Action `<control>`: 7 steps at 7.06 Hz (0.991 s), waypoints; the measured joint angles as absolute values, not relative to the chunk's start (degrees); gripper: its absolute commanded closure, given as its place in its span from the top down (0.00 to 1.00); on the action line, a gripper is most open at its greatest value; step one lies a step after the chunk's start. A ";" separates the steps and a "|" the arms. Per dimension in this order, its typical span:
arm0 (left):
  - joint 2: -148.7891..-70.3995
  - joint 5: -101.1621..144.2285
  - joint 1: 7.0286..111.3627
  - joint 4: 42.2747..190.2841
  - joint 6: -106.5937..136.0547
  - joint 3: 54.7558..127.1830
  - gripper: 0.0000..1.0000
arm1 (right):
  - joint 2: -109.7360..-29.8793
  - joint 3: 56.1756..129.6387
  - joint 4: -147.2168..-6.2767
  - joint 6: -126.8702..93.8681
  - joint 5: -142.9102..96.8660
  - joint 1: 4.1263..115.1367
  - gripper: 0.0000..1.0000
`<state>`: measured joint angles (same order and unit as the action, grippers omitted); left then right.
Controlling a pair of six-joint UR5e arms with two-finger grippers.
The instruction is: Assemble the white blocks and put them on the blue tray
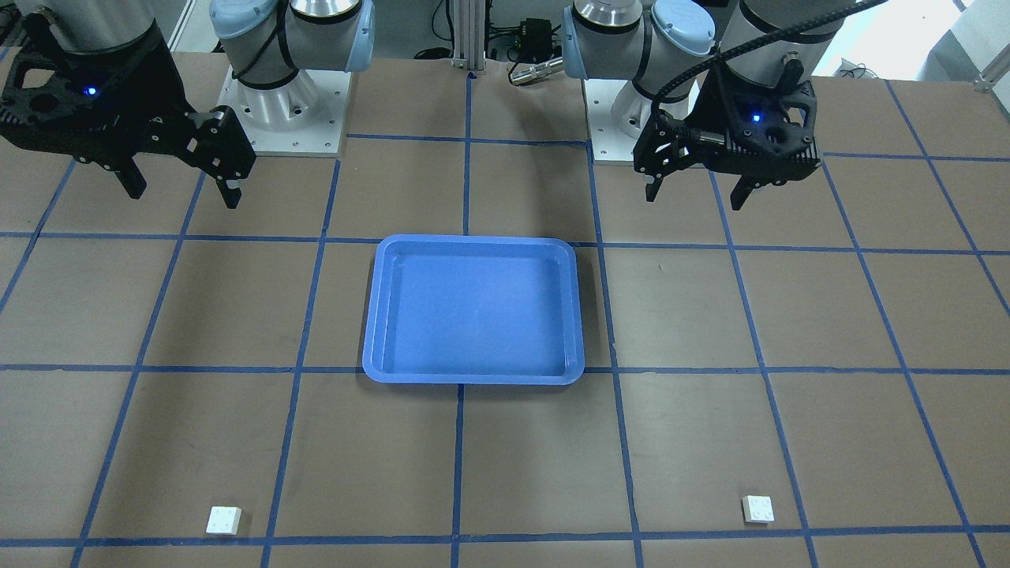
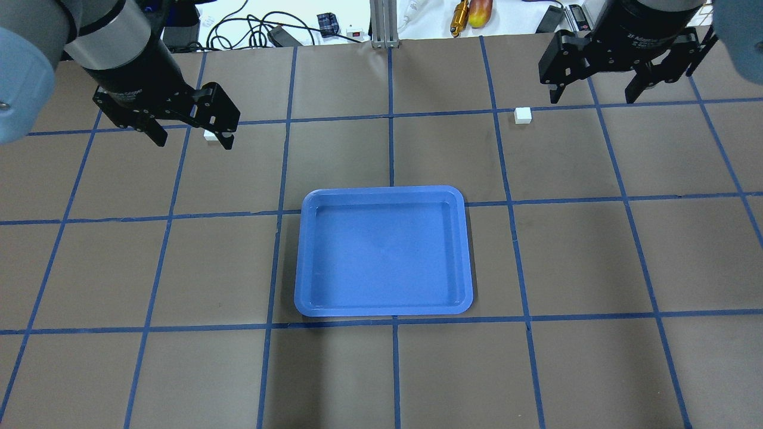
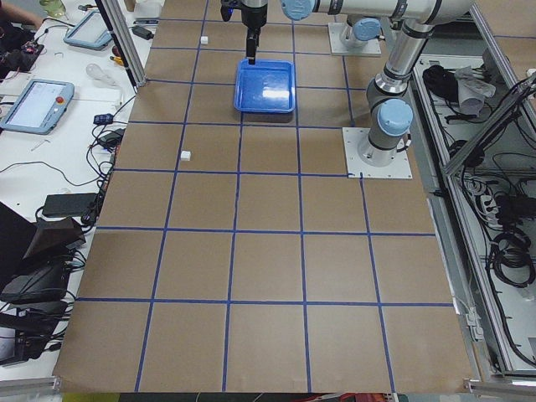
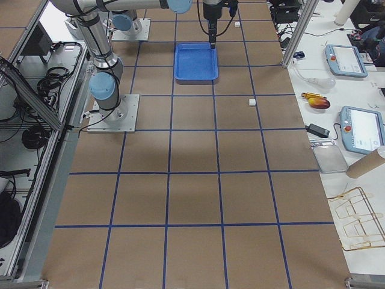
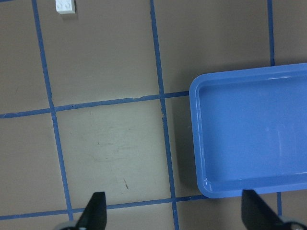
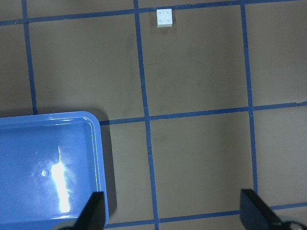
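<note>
The blue tray (image 1: 473,309) lies empty in the middle of the table, also in the overhead view (image 2: 384,250). One white block (image 1: 757,509) sits on the far side on my left, partly behind my left gripper in the overhead view (image 2: 208,135). The other white block (image 1: 223,520) sits on the far side on my right (image 2: 523,115). My left gripper (image 1: 697,197) hangs open and empty above the table. My right gripper (image 1: 185,195) is open and empty too. The left wrist view shows a block (image 5: 64,5) and the tray (image 5: 254,134). The right wrist view shows the other block (image 6: 165,17).
The brown table carries a grid of blue tape lines (image 2: 390,119). Both arm bases (image 1: 284,110) stand at the robot's edge. Cables, tools and a teach pendant (image 3: 38,105) lie on the benches beyond the table's far edge.
</note>
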<state>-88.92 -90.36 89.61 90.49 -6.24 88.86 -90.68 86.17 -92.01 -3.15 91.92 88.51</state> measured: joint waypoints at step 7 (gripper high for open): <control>-97.70 -90.67 88.41 89.67 -7.31 81.69 1.00 | -88.31 86.90 -92.15 -2.86 91.31 88.56 1.00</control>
